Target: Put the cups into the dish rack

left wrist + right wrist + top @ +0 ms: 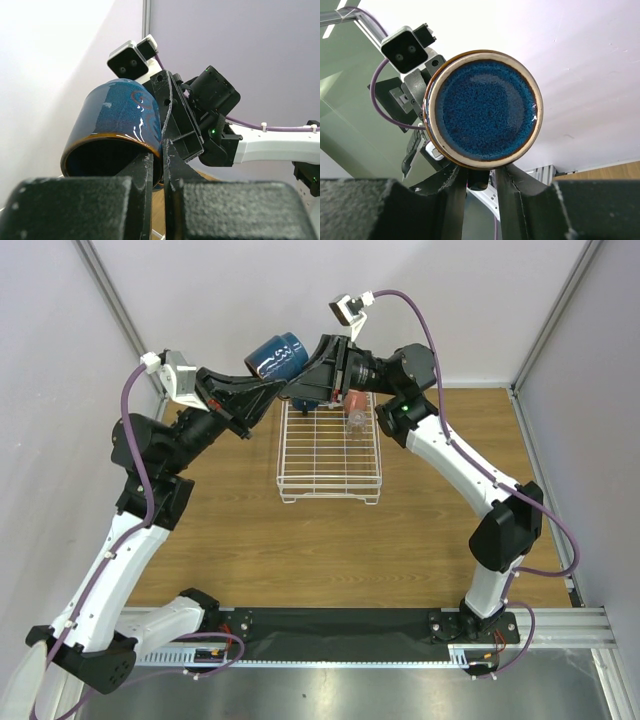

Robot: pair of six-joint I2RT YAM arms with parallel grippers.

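The large navy mug (276,357) hangs in the air above the far end of the white wire dish rack (328,498). My left gripper (268,390) is shut on its rim wall, one finger inside the mug (117,117) and one outside. My right gripper (302,380) meets it from the right. In the right wrist view its fingers (452,185) stand apart under the mug's base (485,107). They straddle a dark piece, seemingly the handle, with a gap on one side. The salmon-pink cup (354,400) and the clear glass tumbler (357,421) sit in the rack's far right corner. The light grey mug is out of view, and the small dark blue cup is partly in view at the rack's far end, under the grippers.
The rack stands in the middle of the wooden table (420,540). Grey walls close in the table on the left, far and right sides. Both arm bases sit on the black rail (330,625) at the near edge.
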